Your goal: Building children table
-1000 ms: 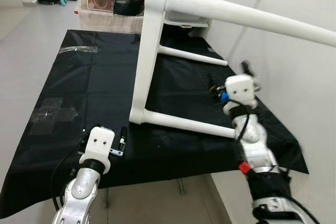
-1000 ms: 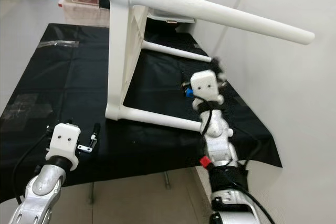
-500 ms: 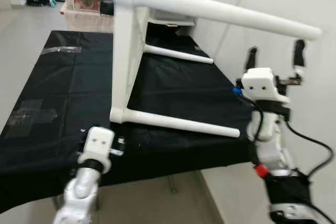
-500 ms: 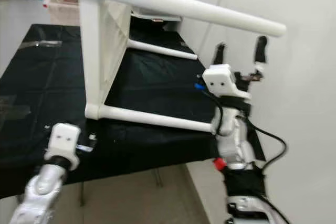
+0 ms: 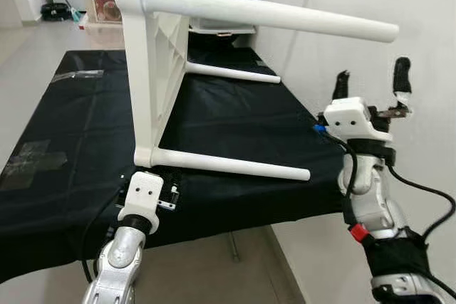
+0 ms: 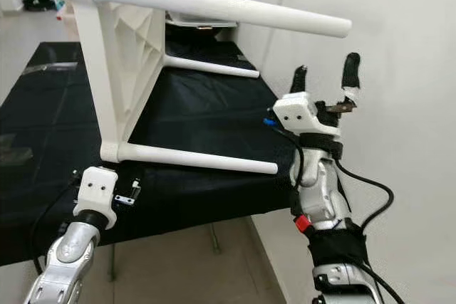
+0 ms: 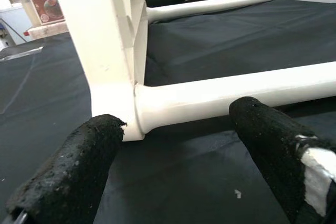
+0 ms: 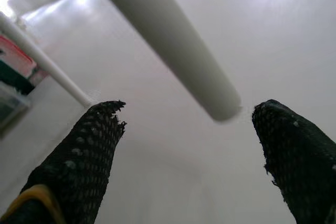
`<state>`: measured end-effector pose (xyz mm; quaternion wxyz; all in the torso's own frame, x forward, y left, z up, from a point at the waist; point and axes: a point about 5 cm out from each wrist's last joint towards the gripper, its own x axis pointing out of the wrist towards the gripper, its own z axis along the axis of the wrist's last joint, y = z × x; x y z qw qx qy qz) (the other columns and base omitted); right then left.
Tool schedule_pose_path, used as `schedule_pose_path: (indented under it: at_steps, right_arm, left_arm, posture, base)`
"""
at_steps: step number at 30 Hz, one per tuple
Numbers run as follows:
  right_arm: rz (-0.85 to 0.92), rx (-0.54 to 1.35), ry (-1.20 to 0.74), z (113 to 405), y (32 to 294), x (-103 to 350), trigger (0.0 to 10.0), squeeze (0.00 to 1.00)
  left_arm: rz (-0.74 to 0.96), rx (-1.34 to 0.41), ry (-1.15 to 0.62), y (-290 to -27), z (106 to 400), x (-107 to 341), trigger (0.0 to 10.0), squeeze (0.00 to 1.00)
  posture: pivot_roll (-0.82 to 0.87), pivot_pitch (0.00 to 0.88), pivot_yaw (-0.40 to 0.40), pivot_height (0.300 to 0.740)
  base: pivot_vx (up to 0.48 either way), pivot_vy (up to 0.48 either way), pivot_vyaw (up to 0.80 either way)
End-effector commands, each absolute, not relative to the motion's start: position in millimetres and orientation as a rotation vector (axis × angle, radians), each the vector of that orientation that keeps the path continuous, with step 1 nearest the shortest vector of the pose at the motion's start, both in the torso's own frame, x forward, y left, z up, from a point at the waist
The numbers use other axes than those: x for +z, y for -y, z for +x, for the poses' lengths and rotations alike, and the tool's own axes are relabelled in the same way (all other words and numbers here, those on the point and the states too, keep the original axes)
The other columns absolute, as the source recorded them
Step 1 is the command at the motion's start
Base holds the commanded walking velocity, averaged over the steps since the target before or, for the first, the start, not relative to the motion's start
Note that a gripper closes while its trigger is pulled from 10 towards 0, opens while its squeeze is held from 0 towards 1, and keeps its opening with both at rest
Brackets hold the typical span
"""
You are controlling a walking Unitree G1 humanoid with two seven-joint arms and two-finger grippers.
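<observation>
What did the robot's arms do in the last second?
The right tool rose from beside the lower leg to open fingers pointing up under the top leg's tip. The left tool reached in, open, at the lower leg's base. The white table stays on its side, unheld.

1. We list the children table (image 5: pixel 153 69): plain white throughout, legs included.
2. Counter (image 5: pixel 78 126): covered in black sheeting.
3. Left gripper (image 7: pixel 178 166) and right gripper (image 5: pixel 370 83): white housings, black textured fingers (image 7: pixel 68 166).
4. Wall (image 5: pixel 427 5): white.
5. Floor (image 5: pixel 18 48): pale grey.
</observation>
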<state>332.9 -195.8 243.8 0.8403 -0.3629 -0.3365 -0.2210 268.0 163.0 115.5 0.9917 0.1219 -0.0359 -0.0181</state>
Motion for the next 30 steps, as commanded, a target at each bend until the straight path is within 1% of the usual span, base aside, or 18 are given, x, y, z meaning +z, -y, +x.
schedule_pose_path:
  at_steps: [1,5,7,11,14,18,21,30]
  right_arm:
    - [-0.811,-0.429,0.753,336,190,250,10.0,0.0]
    - [-0.844,-0.413,0.766,340,189,253,10.0,0.0]
    - [-0.898,-0.406,0.778,345,191,259,10.0,0.0]
    - [-0.982,-0.46,0.765,353,204,268,10.0,0.0]
    - [-1.005,-0.488,0.735,356,210,269,10.0,0.0]
    - [-1.016,-0.507,0.717,358,215,269,10.0,0.0]
    - [-1.017,-0.55,0.683,360,230,269,10.0,0.0]
    - [-1.025,-0.583,0.701,360,239,278,10.0,0.0]
  left_arm:
    - [0.242,-0.034,0.057,-163,269,111,10.0,0.0]
    - [0.241,-0.036,0.057,-162,269,111,10.0,0.0]
    - [0.239,-0.038,0.058,-161,270,111,10.0,0.0]
    - [0.238,-0.034,0.058,-161,270,111,10.0,0.0]
    - [0.238,-0.033,0.056,-161,269,111,10.0,0.0]
    - [0.237,-0.033,0.056,-161,269,110,10.0,0.0]
    - [0.238,-0.035,0.055,-161,269,110,10.0,0.0]
    - [0.237,-0.039,0.054,-160,270,110,10.0,0.0]
  posture:
    - [0.08,0.0,-0.147,0.74]
    - [0.08,0.0,-0.149,0.74]
    - [0.08,0.0,-0.151,0.74]
    - [0.08,0.0,-0.155,0.74]
    - [0.08,0.0,-0.155,0.74]
    - [0.09,0.0,-0.156,0.74]
    - [0.08,0.0,-0.152,0.74]
    - [0.07,0.0,-0.147,0.74]
  base:
    - [0.0,0.0,0.0]
    - [0.0,0.0,0.0]
    - [0.0,0.0,0.0]
    - [0.0,0.0,0.0]
    - [0.0,0.0,0.0]
    - [0.0,0.0,0.0]
    - [0.0,0.0,0.0]
    - [0.0,0.0,0.0]
